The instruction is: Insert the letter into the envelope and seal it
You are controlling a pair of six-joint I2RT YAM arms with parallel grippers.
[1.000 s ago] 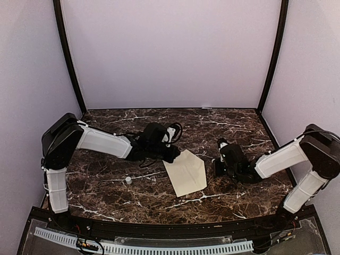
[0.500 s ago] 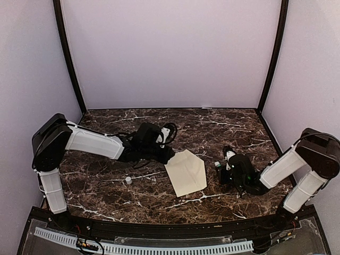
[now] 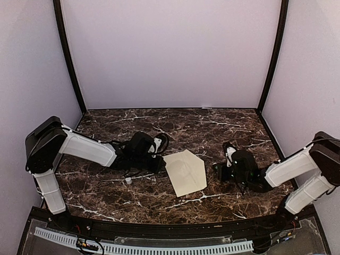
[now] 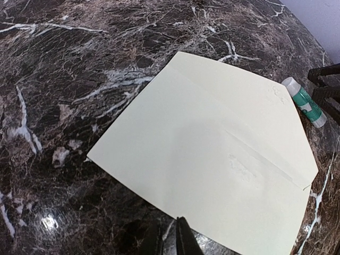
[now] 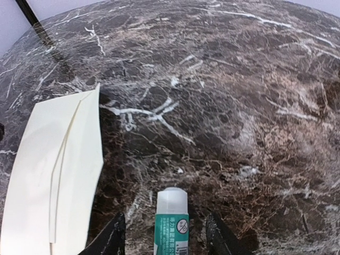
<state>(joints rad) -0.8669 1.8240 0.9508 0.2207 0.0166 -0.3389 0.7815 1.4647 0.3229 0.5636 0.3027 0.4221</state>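
Envelope (image 3: 185, 172) lies flat on the marble table (image 3: 106, 196), roughly centre, between the two arms. The flap looks laid out past its crease, pointing twd the R side. Near corner is cut off at the bottom edge of the L wrist view, and the R wrist cam only catches one end of it.

Letter: I can't make it out in any view. Whether it sits inside the envelope, I can't tell.

L gripper (image 4: 172, 240) is low, just beside the envelope's L edge. Only the fingertips show at the bottom of its cam; they're slightly apart w/ nothing between them. From the top cam the tips are lost in the dark wrist and cables.

R gripper (image 5: 164, 234) is released, fingers (image 5: 114, 236) spread wide. A green-and-white glue stick (image 5: 171, 220) lies on the table between them, white cap end pointing away, w/ a gap on each side. Its lower body is cropped by the frame, and the label is too small to read. It lies near the envelope's flap tip, not touching.

A small white cap-like thing (image 3: 128, 180) sits on the table near the L arm; too tiny to ID.
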